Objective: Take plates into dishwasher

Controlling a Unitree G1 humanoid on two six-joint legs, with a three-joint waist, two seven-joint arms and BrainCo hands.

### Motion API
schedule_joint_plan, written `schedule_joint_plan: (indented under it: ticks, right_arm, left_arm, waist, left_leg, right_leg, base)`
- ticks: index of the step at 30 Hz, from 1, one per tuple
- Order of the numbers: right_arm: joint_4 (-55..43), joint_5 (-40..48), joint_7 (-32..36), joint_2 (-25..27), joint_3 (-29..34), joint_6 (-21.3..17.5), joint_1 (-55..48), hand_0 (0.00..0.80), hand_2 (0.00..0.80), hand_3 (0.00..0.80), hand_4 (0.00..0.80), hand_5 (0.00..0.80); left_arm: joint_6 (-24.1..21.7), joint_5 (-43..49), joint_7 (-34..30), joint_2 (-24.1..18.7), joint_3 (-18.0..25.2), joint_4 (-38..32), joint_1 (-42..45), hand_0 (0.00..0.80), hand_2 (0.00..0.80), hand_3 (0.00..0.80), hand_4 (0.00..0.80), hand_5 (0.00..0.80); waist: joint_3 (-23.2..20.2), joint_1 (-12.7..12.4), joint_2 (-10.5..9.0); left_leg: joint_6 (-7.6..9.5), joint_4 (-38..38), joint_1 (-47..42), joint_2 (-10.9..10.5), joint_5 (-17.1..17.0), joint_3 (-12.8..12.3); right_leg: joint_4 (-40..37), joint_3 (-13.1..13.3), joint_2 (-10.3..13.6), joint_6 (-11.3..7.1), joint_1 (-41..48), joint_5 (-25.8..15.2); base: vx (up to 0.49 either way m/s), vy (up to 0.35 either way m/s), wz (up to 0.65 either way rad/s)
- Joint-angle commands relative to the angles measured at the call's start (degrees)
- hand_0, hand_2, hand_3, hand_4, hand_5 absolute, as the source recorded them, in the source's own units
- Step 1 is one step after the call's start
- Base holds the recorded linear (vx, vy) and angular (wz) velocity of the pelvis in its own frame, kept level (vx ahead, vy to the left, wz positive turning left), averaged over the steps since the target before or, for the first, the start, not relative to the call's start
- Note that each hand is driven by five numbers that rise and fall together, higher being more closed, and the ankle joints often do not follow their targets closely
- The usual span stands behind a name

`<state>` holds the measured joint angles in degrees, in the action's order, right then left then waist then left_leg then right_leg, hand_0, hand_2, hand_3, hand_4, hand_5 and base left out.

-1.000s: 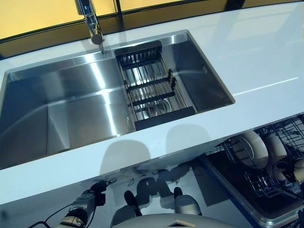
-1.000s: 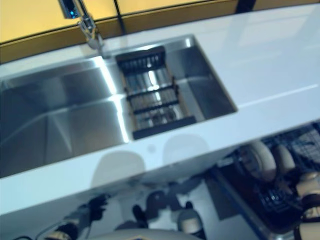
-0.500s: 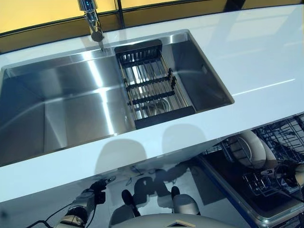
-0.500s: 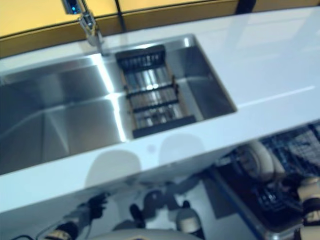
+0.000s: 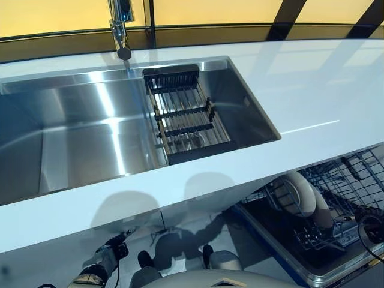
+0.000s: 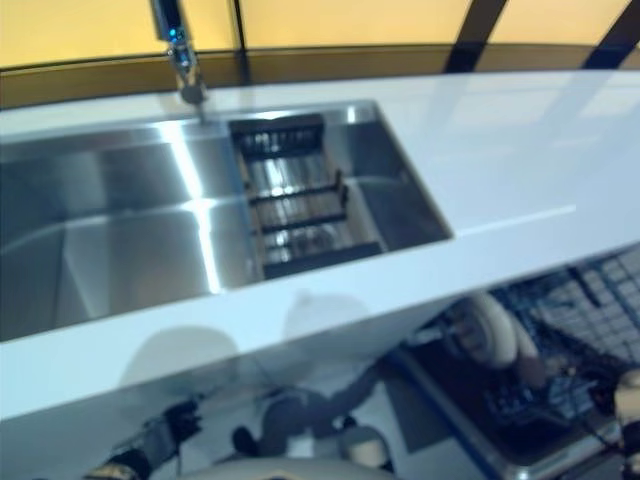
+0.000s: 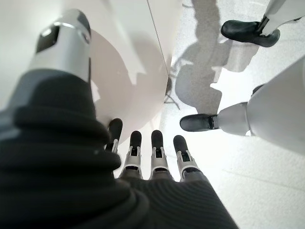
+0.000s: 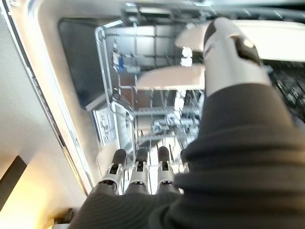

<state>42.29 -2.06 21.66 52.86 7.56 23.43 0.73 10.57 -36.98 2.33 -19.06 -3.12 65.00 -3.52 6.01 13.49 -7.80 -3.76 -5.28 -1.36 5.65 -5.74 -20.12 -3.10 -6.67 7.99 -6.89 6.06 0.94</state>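
Dishwasher rack plates beyond fingers

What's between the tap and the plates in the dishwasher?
In the left eye view, the sink with its drain rack, then bare white counter, lie between the tap and plates.

Brightly but unevenly lit. Warm yellow glow along the back wall. Long white glare streaks down the brushed stainless steel sink basin; pale sheen across the glossy white countertop, plus two soft rounded shadows on its near edge. Right eye view blurred all over, left eye view crisp. Close dark ribbed covers out of focus in both wrist views; washed-out white floor.
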Motion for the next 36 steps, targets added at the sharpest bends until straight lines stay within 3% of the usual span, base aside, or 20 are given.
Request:
schedule_joint_plan:
  ticks: [1,6,8,10,12,16,19,20,21,23,25,28,32,36]
  right_arm:
    - [-0.80,4.58,-4.43,5.95,2.36,0.63,1.58,0.000,0.000,0.000,0.000,0.000]
    - [-4.37,11.03,-8.90,4.92,7.45,0.67,-2.95,0.000,0.000,0.000,0.000,0.000]
    - [-7.09,11.93,-9.83,3.11,10.64,0.29,-6.11,0.000,0.000,0.000,0.000,0.000]
    - [-9.44,11.49,-10.51,1.12,13.44,-0.03,-8.82,0.000,0.000,0.000,0.000,0.000]
    - [-9.65,11.14,-11.23,-1.01,14.77,-1.10,-9.89,0.000,0.000,0.000,0.000,0.000]
    - [-9.02,13.97,-13.55,-4.36,14.44,-1.64,-9.46,0.000,0.000,0.000,0.000,0.000]
    - [-7.59,17.07,-16.67,-5.66,13.71,-0.17,-8.16,0.000,0.000,0.000,0.000,0.000]
    - [-6.11,17.84,-17.66,-6.36,12.78,0.36,-6.99,0.000,0.000,0.000,0.000,0.000]
    - [-5.77,17.99,-17.86,-6.44,12.55,0.23,-6.67,0.000,0.000,0.000,0.000,0.000]
    - [-3.03,18.85,-18.56,-6.68,11.57,-0.56,-6.02,0.000,0.000,0.000,0.000,0.000]
    - [-2.11,19.06,-18.23,-6.51,11.43,-1.29,-6.16,0.000,0.000,0.000,0.000,0.000]
    - [-2.81,19.66,-18.37,-6.11,12.53,-1.01,-7.00,0.000,0.000,0.000,0.000,0.000]
    - [-3.74,21.41,-19.13,-4.20,15.25,-1.24,-7.43,0.000,0.000,0.000,0.000,0.000]
    - [-4.52,22.46,-20.39,-1.87,15.93,-1.97,-5.88,0.000,0.000,0.000,0.000,0.000]
  left_arm:
    - [0.05,-1.04,0.17,-0.63,3.17,3.38,-2.07,0.000,0.000,0.000,0.000,0.000]
    - [0.50,1.39,-2.20,-1.32,2.93,3.89,-1.72,0.000,0.000,0.000,0.000,0.000]
    - [1.25,1.93,-2.19,-1.83,2.82,3.39,-1.38,0.000,0.000,0.000,0.000,0.000]
    - [2.51,2.53,-1.78,-2.66,2.91,2.83,-0.89,0.000,0.000,0.000,0.000,0.000]
    - [3.24,2.54,-1.12,-3.68,3.07,2.94,-0.63,0.000,0.000,0.000,0.000,0.000]
    - [3.96,2.49,-0.45,-6.00,4.86,3.82,-0.35,0.000,0.000,0.000,0.000,0.000]
    - [3.77,4.07,-0.81,-7.26,5.19,4.73,0.08,0.000,0.000,0.000,0.000,0.000]
    - [3.74,4.05,-0.75,-7.76,5.18,5.08,0.30,0.000,0.000,0.000,0.000,0.000]
    - [3.74,4.20,-0.88,-7.97,5.34,5.20,0.22,0.000,0.000,0.000,0.000,0.000]
    - [3.98,5.56,-1.26,-9.33,6.14,5.98,-0.43,0.000,0.000,0.000,0.000,0.000]
    - [3.45,3.96,-0.96,-9.19,6.43,5.95,-0.90,0.000,0.000,0.000,0.000,0.000]
    - [3.06,3.39,-1.25,-7.97,6.99,5.16,-0.83,0.000,0.000,0.000,0.000,0.000]
    - [2.04,3.76,-1.36,-6.09,7.19,4.83,-0.28,0.000,0.000,0.000,0.000,0.000]
    - [0.33,3.49,-1.45,-6.03,8.62,6.19,1.24,0.000,0.000,0.000,0.000,0.000]
  waist:
    - [-1.78,-0.24,0.32]
    - [-0.96,1.38,-0.86]
    - [0.21,2.22,-0.89]
    - [1.15,3.07,-0.26]
    - [1.42,2.87,0.69]
    - [0.01,-0.88,2.81]
    - [-1.46,-3.52,2.39]
    - [-1.81,-4.94,2.06]
    - [-1.69,-5.03,1.85]
    - [-1.75,-6.60,0.90]
    - [-1.20,-6.72,1.09]
    - [-0.93,-6.79,1.45]
    - [-1.12,-7.58,2.42]
    - [-0.80,-9.09,3.87]
  left_leg:
    - [2.81,4.24,-6.89,-0.22,12.31,-1.24]
    - [4.15,9.63,-6.61,-2.17,15.89,-1.43]
    - [3.76,10.09,-7.15,-3.17,16.04,-0.61]
    - [3.75,9.67,-6.98,-3.21,15.19,0.49]
    - [3.87,8.25,-6.08,-2.34,12.99,0.61]
    - [2.88,7.57,-0.61,1.16,8.47,0.82]
    - [2.49,12.62,5.26,3.53,8.48,1.59]
    - [1.92,15.05,7.34,4.72,9.93,2.90]
    - [2.32,15.92,8.35,5.14,8.91,2.10]
    - [1.19,19.75,11.50,7.20,10.35,3.70]
    - [0.26,19.28,12.49,9.33,7.59,3.54]
    - [-1.30,16.38,12.25,10.64,4.53,3.64]
    - [-2.87,12.06,13.29,11.48,0.68,4.80]
    - [-5.08,7.82,13.99,13.89,-3.67,7.30]
  right_leg:
    - [0.86,3.03,-2.37,-4.37,-10.42,-8.58]
    - [1.41,4.35,-1.54,-5.27,-12.73,-11.37]
    - [0.13,3.91,-1.58,-6.05,-14.05,-14.42]
    - [3.24,5.34,-1.68,-6.11,-16.22,-14.32]
    - [6.88,5.58,-0.59,-5.62,-15.90,-12.52]
    - [12.85,5.69,4.88,-4.61,-10.11,-11.21]
    - [12.75,6.84,7.91,-4.37,-4.38,-12.00]
    - [12.03,6.87,9.07,-4.76,-2.57,-11.24]
    - [11.50,6.58,9.02,-4.53,-2.80,-11.63]
    - [8.86,4.62,7.57,-5.45,-0.32,-5.51]
    - [8.03,3.71,5.52,-5.00,0.30,-1.97]
    - [7.20,3.11,3.36,-4.31,1.37,1.75]
    - [7.89,2.73,1.68,-3.06,2.74,5.18]
    - [10.10,3.20,-1.47,0.00,2.40,9.19]
  base:
    - [-0.013,0.113,-0.05]
    - [0.037,0.075,-0.05]
    - [0.065,0.069,-0.07]
    - [-0.101,0.065,-0.08]
    - [-0.250,-0.003,0.01]
    - [-0.425,-0.185,-0.26]
    - [-0.445,-0.368,-0.11]
    - [-0.269,-0.245,0.03]
    - [-0.307,-0.389,-0.11]
    - [-0.295,-0.347,-0.18]
    - [-0.281,-0.201,-0.14]
    - [-0.189,-0.087,-0.14]
    - [-0.209,-0.096,0.09]
    - [-0.182,-0.124,-0.12]
